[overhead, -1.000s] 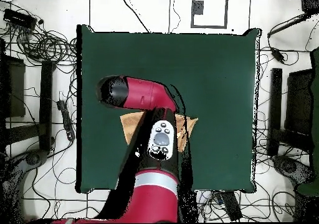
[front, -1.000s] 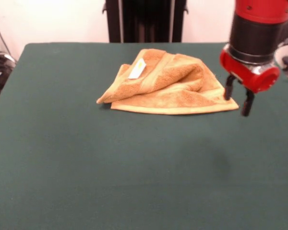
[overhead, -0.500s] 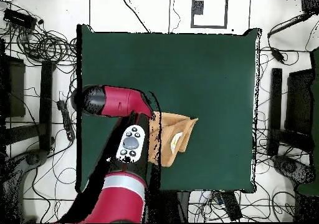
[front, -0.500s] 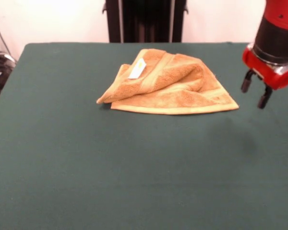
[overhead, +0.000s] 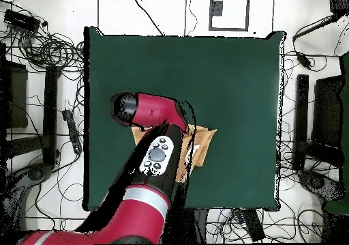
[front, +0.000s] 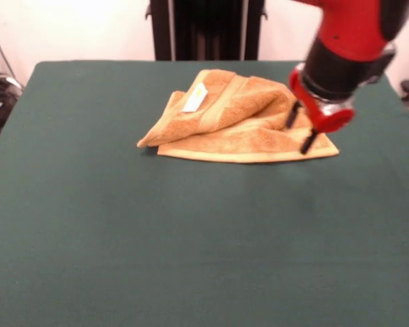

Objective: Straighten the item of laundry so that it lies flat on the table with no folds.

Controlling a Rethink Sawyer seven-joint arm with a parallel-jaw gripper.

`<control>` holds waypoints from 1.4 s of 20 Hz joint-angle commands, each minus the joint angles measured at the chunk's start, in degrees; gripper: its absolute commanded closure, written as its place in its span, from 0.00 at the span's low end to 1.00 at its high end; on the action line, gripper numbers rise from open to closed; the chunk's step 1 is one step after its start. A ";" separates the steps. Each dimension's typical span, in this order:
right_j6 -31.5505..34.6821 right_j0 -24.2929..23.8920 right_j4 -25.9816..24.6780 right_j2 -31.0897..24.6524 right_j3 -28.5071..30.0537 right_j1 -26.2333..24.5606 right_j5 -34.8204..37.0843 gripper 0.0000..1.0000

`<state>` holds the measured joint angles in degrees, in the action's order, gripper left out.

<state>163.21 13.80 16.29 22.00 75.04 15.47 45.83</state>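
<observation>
My arm point(front: 347, 41) comes in from upper right, wrist tilted; my gripper point(front: 300, 131) points down-left, its two dark fingers point(front: 292, 114) spread apart, nothing between them.

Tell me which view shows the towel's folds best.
The front view. There the towel lies whole on the table, its bunched upper layers, border band and white label plain to see, with the gripper over its right end, fingers apart. In the overhead view the arm covers most of the towel; only its right part and a bit of its left corner show.
</observation>
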 commanded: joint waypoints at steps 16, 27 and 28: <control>25.54 3.91 11.89 4.58 -1.54 -3.99 7.82 0.00; 11.56 -1.40 9.44 0.60 6.01 -3.20 -0.96 0.00; 11.73 -1.39 9.45 0.49 6.06 -3.41 -1.56 0.00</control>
<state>168.09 14.23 24.54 28.11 74.46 12.60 47.90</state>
